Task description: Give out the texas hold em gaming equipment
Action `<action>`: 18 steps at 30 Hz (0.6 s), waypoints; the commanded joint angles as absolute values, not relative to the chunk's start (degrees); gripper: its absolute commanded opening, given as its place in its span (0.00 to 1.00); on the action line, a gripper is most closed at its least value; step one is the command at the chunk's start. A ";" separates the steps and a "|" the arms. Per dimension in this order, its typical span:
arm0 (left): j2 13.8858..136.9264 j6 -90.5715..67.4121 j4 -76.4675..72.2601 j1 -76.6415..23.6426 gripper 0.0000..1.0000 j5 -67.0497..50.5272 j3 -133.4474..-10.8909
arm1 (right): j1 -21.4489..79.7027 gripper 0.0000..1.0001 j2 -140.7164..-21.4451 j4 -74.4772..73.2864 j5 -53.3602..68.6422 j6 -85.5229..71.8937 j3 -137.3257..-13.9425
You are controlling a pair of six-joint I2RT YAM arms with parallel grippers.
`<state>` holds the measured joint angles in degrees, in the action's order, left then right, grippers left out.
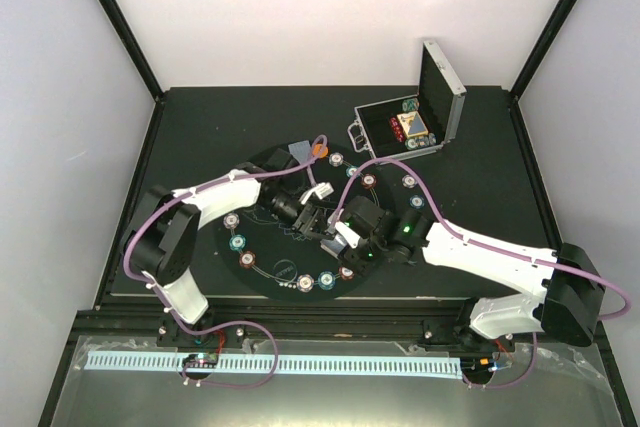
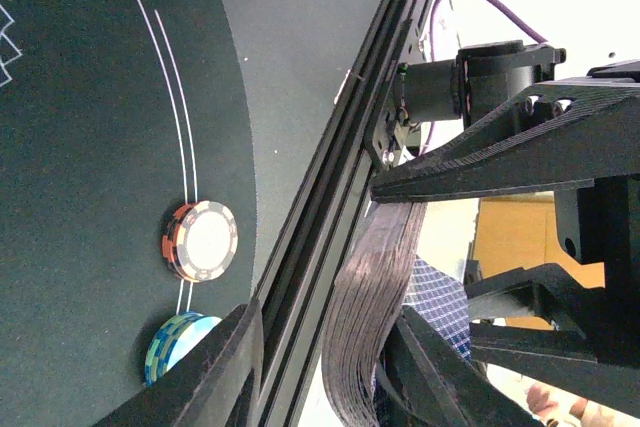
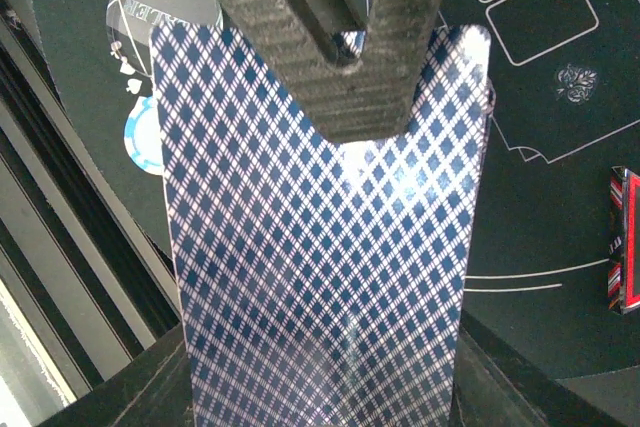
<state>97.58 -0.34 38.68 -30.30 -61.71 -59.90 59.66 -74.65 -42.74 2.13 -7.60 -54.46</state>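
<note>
Under the right wrist camera, the deck of blue-and-white diamond-backed playing cards (image 3: 320,277) fills most of the frame, back up, with a glare streak mid-face. The right gripper (image 3: 342,117) is clenched on the deck: its fingers hold the left and right edges, and the left gripper's forked black fingers show over the top face. The deck is held over the big round black mat (image 3: 545,207) with white printed outlines. By the deck's left edge sit a clear round lettered disc (image 3: 150,2) and a white-and-light-blue poker chip (image 3: 140,142), the chip partly hidden by the cards. A red-and-black chip stack (image 3: 622,242) is edge-on at the right border. A black frame rail (image 3: 60,247) runs along the left.

Left wrist view: the deck is seen edge-on, cards bowed, between the left gripper (image 2: 325,372) fingers. The jaws are released, with a clear gap between one finger and the cards, and nothing is clamped. The right gripper's black fingers pinch the deck from the far side and block the rest of it. On the mat's white rim line sit a red-brown-and-white poker chip stack (image 2: 200,240) and a teal poker chip stack (image 2: 180,342), just beside each other.

Top view: both arms meet over the mat's centre, and the deck shows in part as a grey-blue block between the grippers. Small chip stacks (image 1: 326,280) ring the mat rim. An orange disc (image 1: 320,150) and a grey-blue card (image 1: 299,152) lie side by side at the far rim. An open silver aluminium case (image 1: 455,107) stands back right with its lid up. Purple cables (image 1: 350,182) loop over the arms.
</note>
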 commanded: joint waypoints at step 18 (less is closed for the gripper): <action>94.47 2.37 40.80 -27.53 0.02 -63.46 -59.38 | 59.89 0.54 -74.95 -41.49 -2.13 -10.07 -53.98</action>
